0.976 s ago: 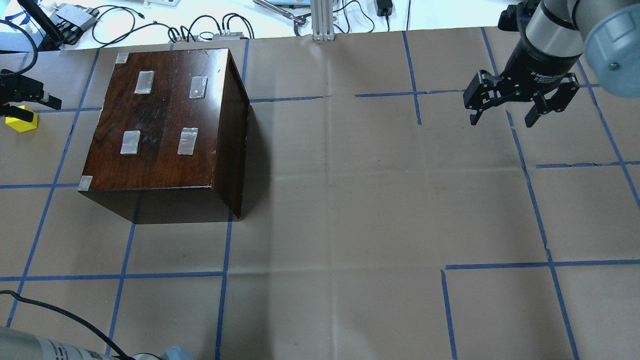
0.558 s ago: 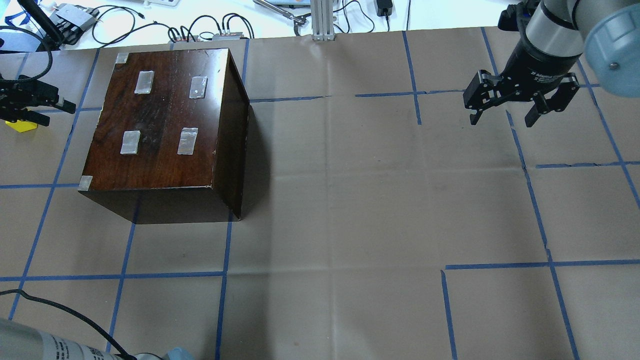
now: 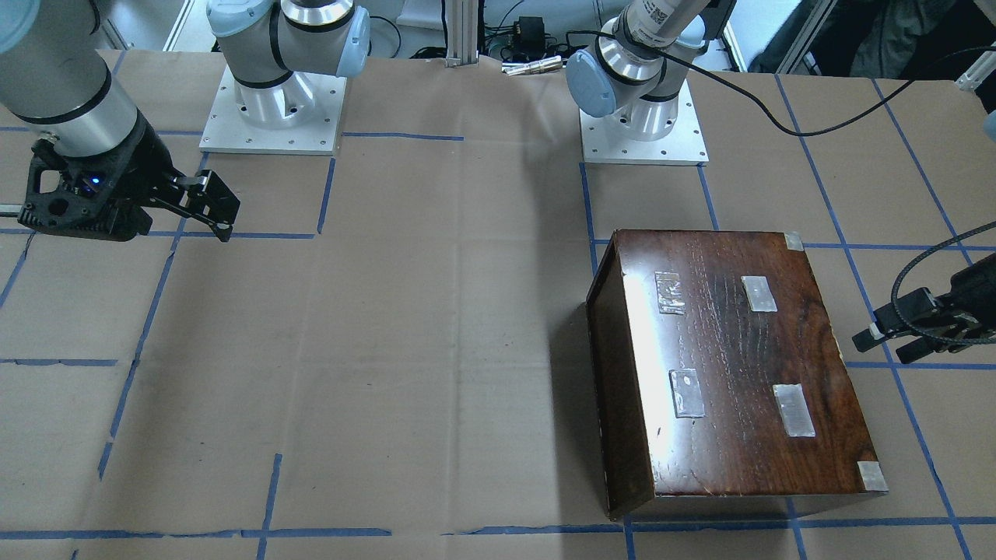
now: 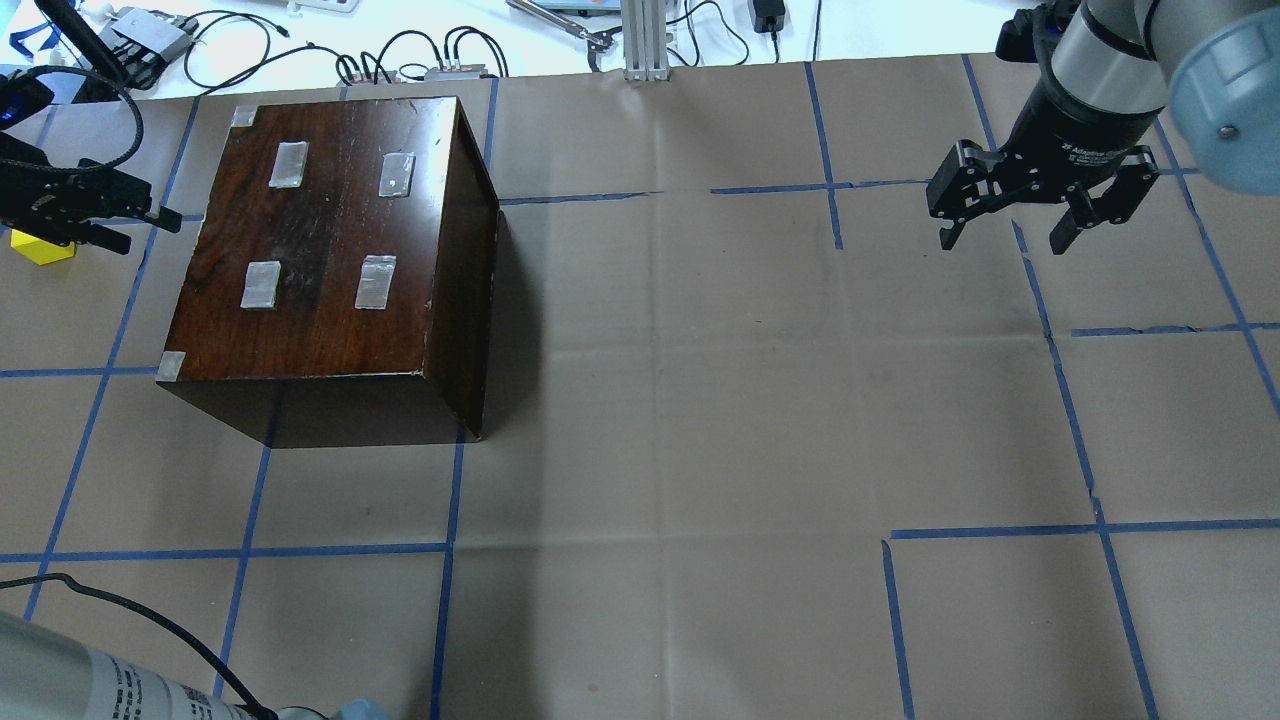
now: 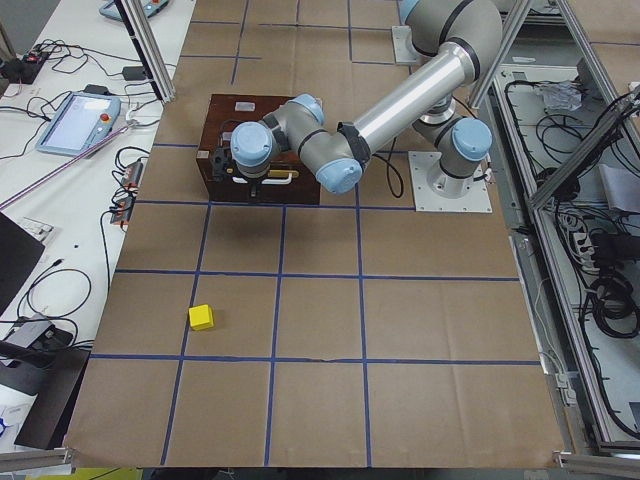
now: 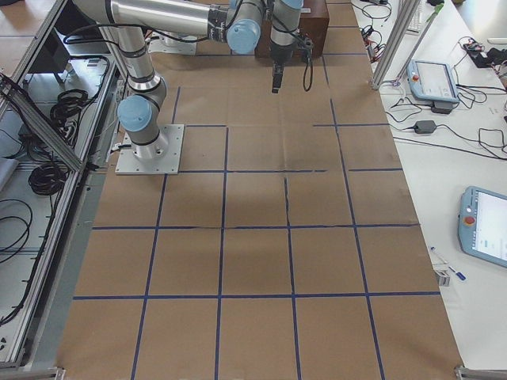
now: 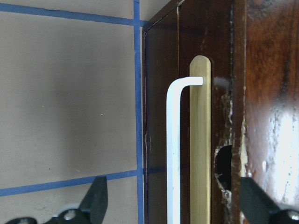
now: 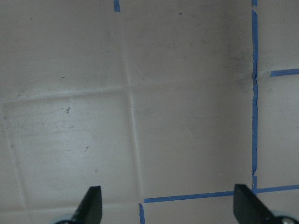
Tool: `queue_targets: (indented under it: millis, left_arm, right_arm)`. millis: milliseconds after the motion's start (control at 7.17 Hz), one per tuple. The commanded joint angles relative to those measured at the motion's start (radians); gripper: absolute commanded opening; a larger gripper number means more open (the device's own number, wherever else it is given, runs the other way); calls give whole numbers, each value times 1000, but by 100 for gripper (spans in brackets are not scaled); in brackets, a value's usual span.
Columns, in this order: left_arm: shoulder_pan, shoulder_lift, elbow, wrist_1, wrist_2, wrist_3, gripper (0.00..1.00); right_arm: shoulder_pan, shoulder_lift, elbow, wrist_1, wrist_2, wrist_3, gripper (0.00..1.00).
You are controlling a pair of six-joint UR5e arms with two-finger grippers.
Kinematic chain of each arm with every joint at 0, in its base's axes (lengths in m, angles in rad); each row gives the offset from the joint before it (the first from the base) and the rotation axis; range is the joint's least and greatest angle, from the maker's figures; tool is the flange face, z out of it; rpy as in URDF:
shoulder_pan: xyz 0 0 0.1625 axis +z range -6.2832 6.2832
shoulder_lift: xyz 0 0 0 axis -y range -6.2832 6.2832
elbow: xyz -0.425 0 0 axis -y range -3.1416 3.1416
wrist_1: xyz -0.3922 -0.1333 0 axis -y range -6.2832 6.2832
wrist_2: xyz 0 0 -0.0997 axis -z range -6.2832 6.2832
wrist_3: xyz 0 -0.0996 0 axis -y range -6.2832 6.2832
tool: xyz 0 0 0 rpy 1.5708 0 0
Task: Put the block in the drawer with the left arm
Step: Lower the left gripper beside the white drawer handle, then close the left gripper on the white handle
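The yellow block (image 4: 40,249) lies on the paper left of the dark brown box (image 4: 330,250), also seen in the exterior left view (image 5: 201,317). The drawer is shut in the box; only its dark front with a white handle (image 7: 174,154) and brass plate shows, and the pale tray is hidden. My left gripper (image 4: 150,230) is open and empty, pointing at that front, close to it, jaws either side of the handle in the left wrist view. It is past the block. My right gripper (image 4: 1005,235) is open and empty, far right.
The box top (image 3: 731,365) carries several tape patches. Cables and devices (image 4: 400,60) lie beyond the table's far edge. The left arm's black cable (image 3: 918,264) loops near the box. Brown paper with blue tape lines (image 4: 700,450) covers the table.
My left gripper has moved right, from over the yellow block toward the box's left face. The block lies where it was. The right arm has not moved.
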Motion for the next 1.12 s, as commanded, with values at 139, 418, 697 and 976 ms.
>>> queue_targets:
  millis: [139,418,697,976]
  left_arm:
    - [-3,-34,-1,43,30,-1,98]
    - [-8,-37,-3,43,30,1,98]
    - [-9,-58,-1,43,30,2,98]
    - [-14,-72,1,50,30,2,98]
  right_arm:
    - [0,0,0,1,0,0,100]
    - [0,0,0,0,0,0,100]
    - [0,0,-1,0,0,0,100]
    - [0,0,0,0,0,0,100]
